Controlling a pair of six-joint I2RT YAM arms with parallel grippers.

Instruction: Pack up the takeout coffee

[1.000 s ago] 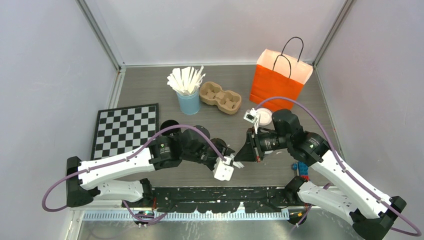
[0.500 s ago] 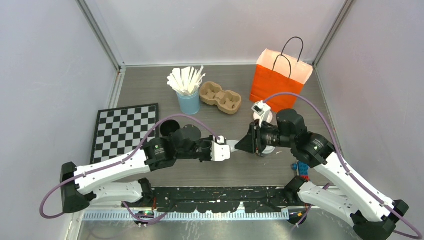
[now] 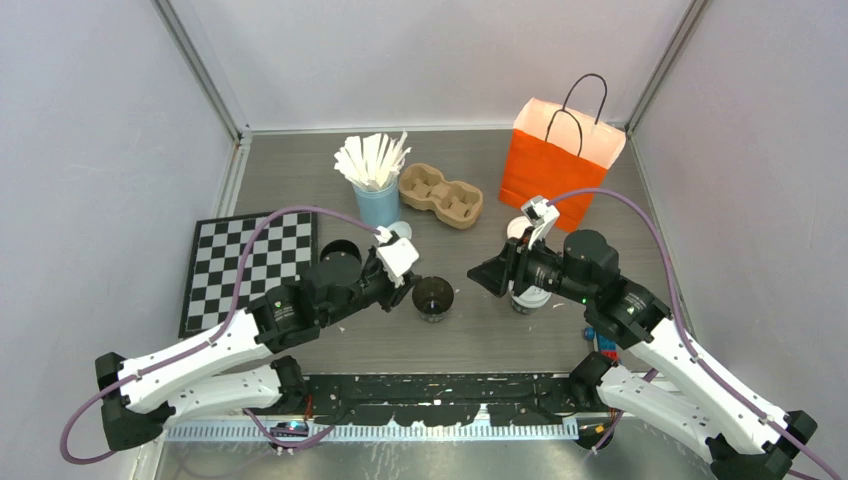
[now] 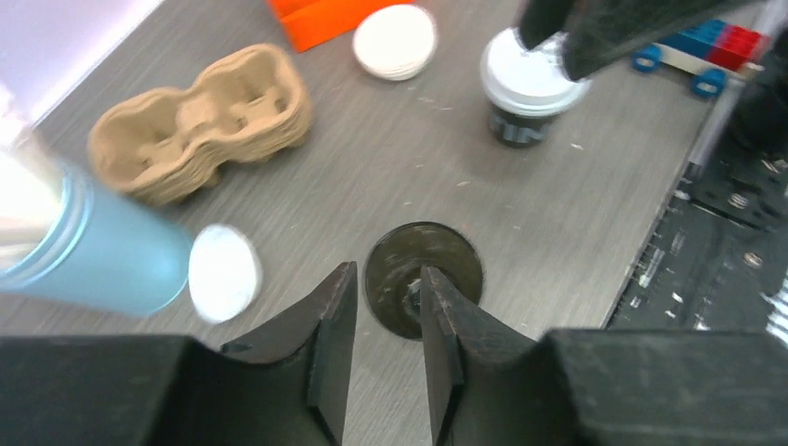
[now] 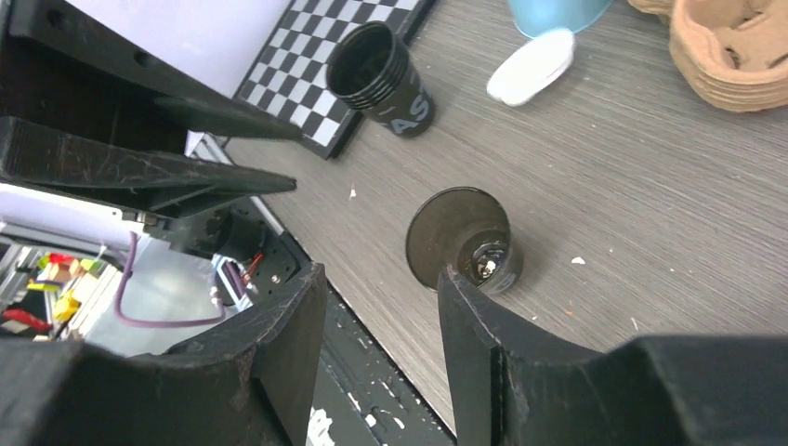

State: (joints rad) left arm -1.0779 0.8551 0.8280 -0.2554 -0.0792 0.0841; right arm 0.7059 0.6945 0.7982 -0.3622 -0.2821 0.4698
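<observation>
The left gripper (image 4: 387,274) has drawn back, jaws parted (empty); right gripper (image 5: 381,277) open by white-lidded dark cup (image 4: 522,82).

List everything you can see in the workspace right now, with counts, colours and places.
bag: one, orange, far right
cup carriers: one stack, brown cardboard, far centre
blue cup: one, light blue, holding white sticks, left of the carriers
checkerboard: one, black and white, left
lidded cup: one, black with white lid, right of centre
open cups: black, one mid-table, a stack at the checkerboard's right edge
loose lids: two, white, one beside the blue cup, one by the bag
toy blocks: one cluster, blue and red, near right edge
left gripper: one, black, open, by the mid-table open cup
right gripper: one, black, open, above the lidded cup
</observation>
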